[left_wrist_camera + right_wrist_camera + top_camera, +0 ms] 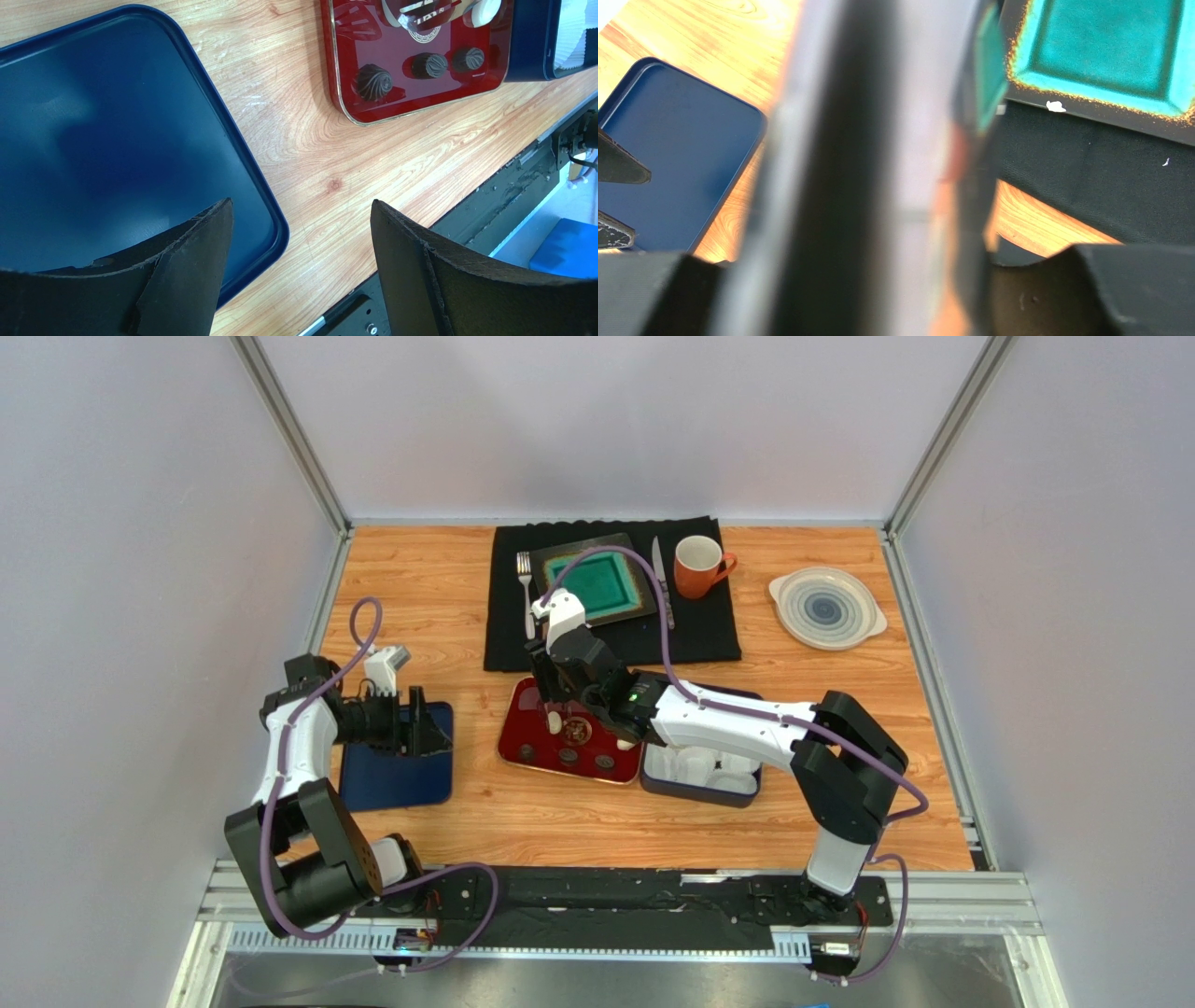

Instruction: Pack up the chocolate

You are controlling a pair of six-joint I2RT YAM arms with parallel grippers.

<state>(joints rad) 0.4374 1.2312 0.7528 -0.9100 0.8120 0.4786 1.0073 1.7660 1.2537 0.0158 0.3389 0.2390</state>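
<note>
The right gripper (557,703) is seen lowered over a red tray (516,738), with dark chocolate (572,742) lying just beneath it. White paper cups (716,763) are set just to its right. Well apart to its left, the left gripper (432,725) is held open-jawed above a blue tray (393,777).

Robot lab cell: grey panel walls (126,546), alu rails (292,434), wood tabletop (589,819).

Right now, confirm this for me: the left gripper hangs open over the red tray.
Wrong tray. The left gripper hangs open over the edge of the blue tray, as the left wrist view shows; the red tray lies apart from it.
</note>
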